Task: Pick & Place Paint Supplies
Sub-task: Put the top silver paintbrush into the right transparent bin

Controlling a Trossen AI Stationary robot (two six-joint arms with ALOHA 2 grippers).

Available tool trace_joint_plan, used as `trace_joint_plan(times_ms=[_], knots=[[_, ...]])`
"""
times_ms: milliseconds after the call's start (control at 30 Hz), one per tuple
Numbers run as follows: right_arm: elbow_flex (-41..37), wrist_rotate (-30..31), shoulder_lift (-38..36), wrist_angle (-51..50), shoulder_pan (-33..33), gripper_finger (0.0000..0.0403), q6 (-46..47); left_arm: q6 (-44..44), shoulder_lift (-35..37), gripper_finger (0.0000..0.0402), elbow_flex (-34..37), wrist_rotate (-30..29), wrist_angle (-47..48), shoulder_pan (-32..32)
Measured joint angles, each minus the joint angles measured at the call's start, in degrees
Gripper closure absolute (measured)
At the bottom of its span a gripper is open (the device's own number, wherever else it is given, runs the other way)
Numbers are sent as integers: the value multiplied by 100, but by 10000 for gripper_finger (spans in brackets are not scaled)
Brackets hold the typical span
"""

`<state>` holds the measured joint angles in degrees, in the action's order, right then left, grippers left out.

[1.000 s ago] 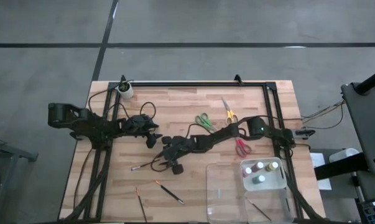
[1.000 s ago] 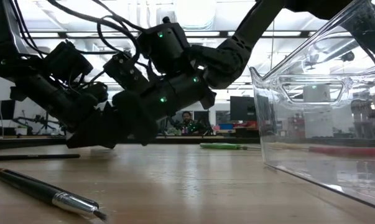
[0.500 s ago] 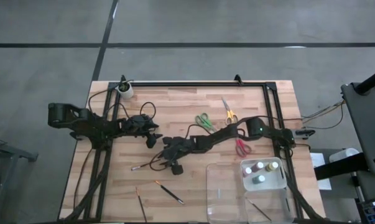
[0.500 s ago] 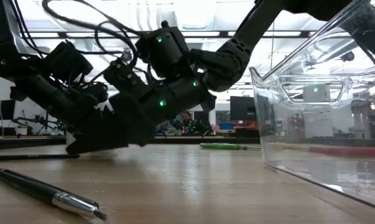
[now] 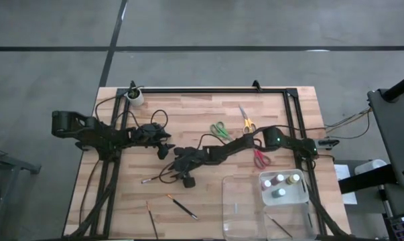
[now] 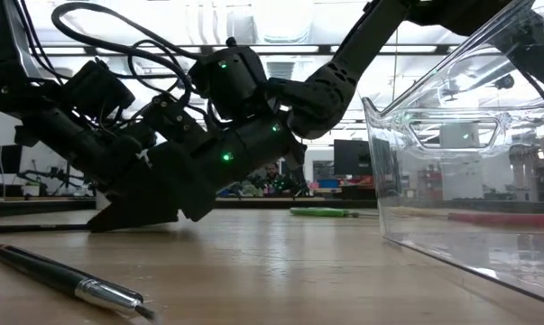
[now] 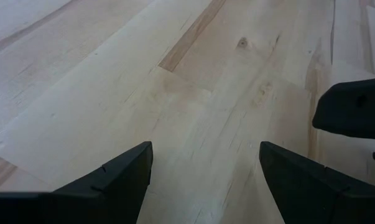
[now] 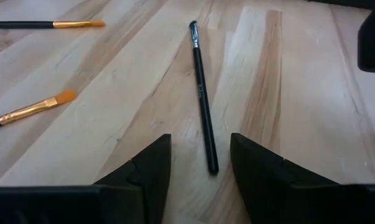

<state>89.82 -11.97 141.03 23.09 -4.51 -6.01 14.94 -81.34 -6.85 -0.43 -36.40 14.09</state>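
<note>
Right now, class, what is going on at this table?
The right gripper is low over the wooden table, open, lined up on a black brush without gripping it. The left gripper waits open beside it. Paint bottles already stand in the clear tray; three scissors and other brushes remain out.

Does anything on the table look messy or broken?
Nothing looks broken or spilled. The brushes just lie scattered at different angles on the wood, and three scissors lie loose. The right gripper is open over a black brush.
</note>
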Motion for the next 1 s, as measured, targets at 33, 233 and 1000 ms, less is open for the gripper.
trace_joint_plan(times_ms=[33,233,1000], knots=[[0,-4,0,-5,2,241,1,0,0,98,0,2,0,2],[7,9,-4,-183,2,253,-36,0,-2,98,0,0,0,0],[-5,131,-17,-454,50,389,-12,-2,-2,98,0,0,0,2]])
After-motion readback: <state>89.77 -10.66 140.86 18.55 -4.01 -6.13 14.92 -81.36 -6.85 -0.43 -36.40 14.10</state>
